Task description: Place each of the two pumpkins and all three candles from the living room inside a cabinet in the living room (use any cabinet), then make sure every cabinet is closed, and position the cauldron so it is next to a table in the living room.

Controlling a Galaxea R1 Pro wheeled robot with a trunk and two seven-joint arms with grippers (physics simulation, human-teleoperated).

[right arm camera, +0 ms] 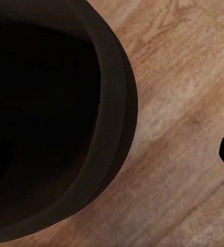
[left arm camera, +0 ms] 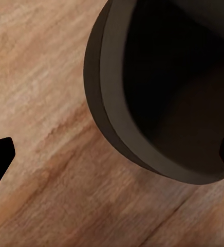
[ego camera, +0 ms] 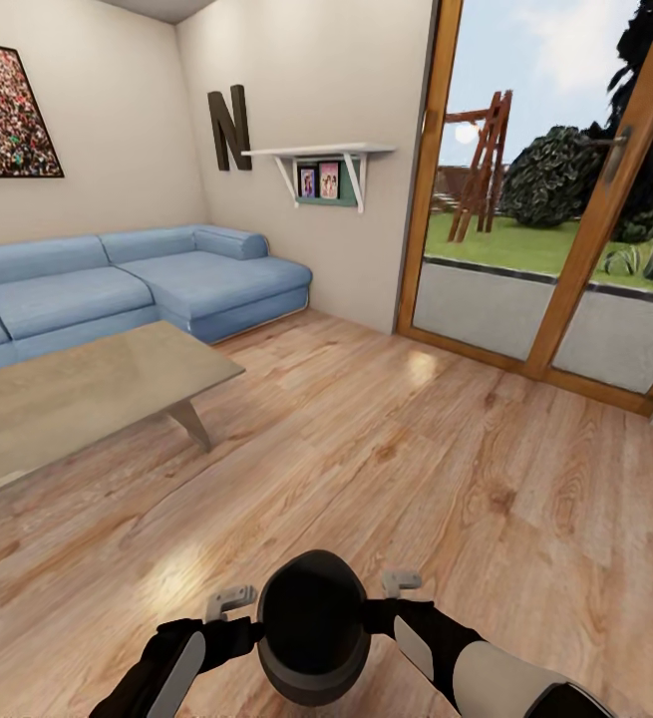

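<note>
Here the left tool [ego camera: 230, 600] and the right tool [ego camera: 402, 580] sit on opposite sides of the black pot [ego camera: 313, 626], pressed against its flanks, each with pale fingers poking up past the rim. Both look spread rather than pinched: in each wrist view the dark fingertips stand far apart at the picture's edges and the pot's rim [left arm camera: 117, 139] lies between or beside them, not clamped. So the pot seems squeezed between two open tools, held low in front of the robot above the plank floor [ego camera: 416, 469].

The main risk, as I judge it, is the pot slipping. It is round-bellied and held only by side pressure, so if one arm eases off or the two move unevenly while the base rolls, it could tip or drop. A drop well apart from the bench would leave that step undone.

Further out, the low grey bench [ego camera: 77, 394] stands ahead to the left, its near corner and one slanted leg showing. The floor between robot and bench looks free, so a short turn left should bring the pot beside it; swinging too wide could knock the pot against the bench corner. Behind the bench runs the blue sofa [ego camera: 137, 284]. On the wall hang a shelf [ego camera: 321, 160], a letter N [ego camera: 228, 128] and a picture [ego camera: 7, 115]; glass doors [ego camera: 555, 199] stand to the right.
</note>
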